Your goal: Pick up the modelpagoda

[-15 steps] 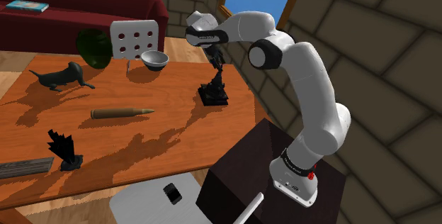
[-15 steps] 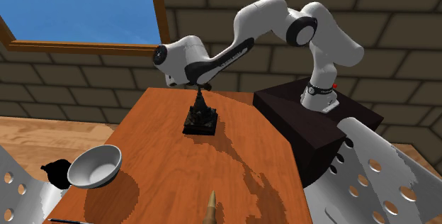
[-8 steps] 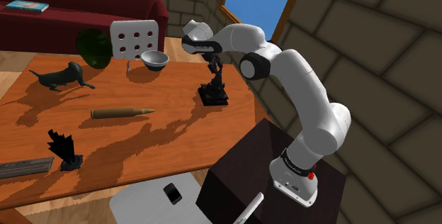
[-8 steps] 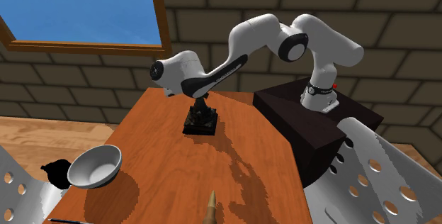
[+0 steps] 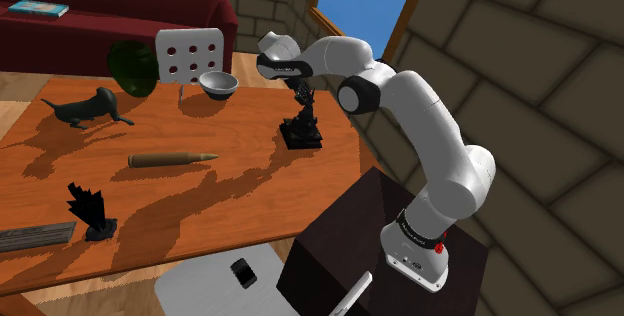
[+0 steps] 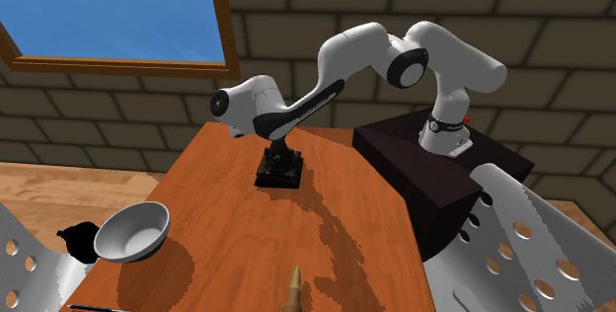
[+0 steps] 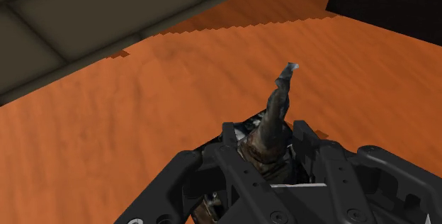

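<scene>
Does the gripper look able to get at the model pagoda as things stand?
Most likely yes. The gripper sits right over the top of the model pagoda, which stands upright on the table. Nothing crowds it there; the bowl stands well apart.

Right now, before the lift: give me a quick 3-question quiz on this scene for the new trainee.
1. True or false: the pagoda model stands upright on the table.
2. The gripper is down at: A the bowl, B the pagoda model, C the cartridge.
3. What animal is the dark animal figure near the table's end at the shoulder view's left?

Key: 1 true; 2 B; 3 a dog.
</scene>
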